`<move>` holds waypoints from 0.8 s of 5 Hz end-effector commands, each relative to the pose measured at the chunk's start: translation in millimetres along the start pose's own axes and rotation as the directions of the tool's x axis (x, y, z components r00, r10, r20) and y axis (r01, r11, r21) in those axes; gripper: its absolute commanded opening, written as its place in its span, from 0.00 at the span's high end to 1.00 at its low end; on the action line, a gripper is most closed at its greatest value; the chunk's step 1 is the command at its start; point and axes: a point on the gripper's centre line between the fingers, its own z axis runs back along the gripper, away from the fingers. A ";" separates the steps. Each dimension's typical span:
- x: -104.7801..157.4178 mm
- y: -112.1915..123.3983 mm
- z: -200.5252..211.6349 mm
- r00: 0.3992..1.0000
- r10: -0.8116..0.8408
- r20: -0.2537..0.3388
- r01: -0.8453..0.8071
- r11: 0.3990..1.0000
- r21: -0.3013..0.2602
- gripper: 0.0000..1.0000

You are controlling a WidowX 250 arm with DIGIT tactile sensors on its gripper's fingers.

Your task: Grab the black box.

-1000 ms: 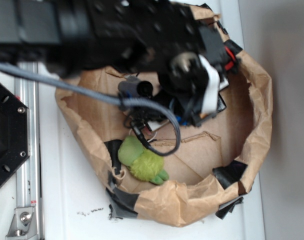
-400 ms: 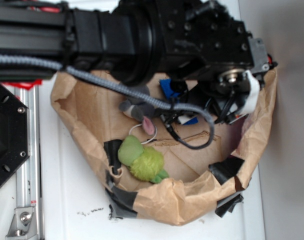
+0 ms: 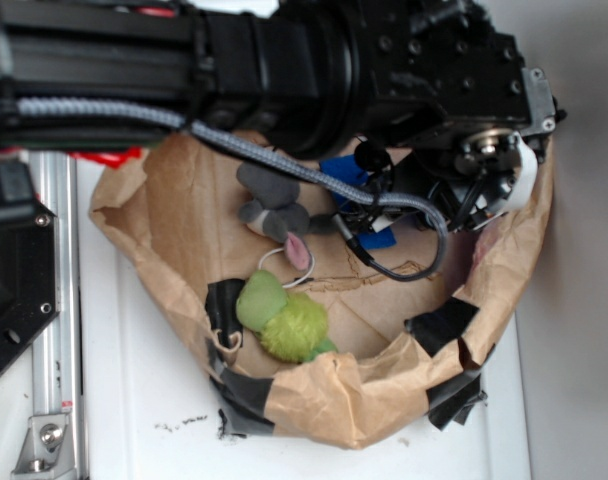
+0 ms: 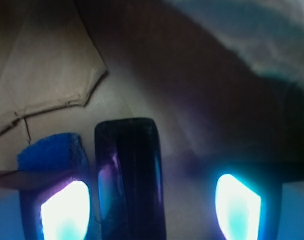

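Since the earlier frames the arm has swung toward the right rim of the brown paper nest (image 3: pixel 314 400), uncovering the grey toy mouse (image 3: pixel 274 215). From the wrist view, the jaws (image 4: pixel 151 210) stand wide apart, gripping nothing. Between them, close against the left glowing finger (image 4: pixel 64 212), lies the black box (image 4: pixel 132 175), seemingly touching the blue sponge (image 4: pixel 52 155) beside it.
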 end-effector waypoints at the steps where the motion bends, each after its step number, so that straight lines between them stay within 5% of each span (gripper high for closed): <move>1: 13.7 -21.5 -6.7 1.000 -0.007 0.014 0.007 0.999 0.034 1.00; 2: 19.4 -36.5 0.2 1.000 0.004 0.031 -0.005 0.999 0.049 1.00; 3: 26.3 -50.8 51.8 0.971 0.223 0.086 -0.231 0.968 0.099 1.00; 4: 18.2 -57.1 100.8 0.874 0.472 0.116 -0.480 0.876 0.042 1.00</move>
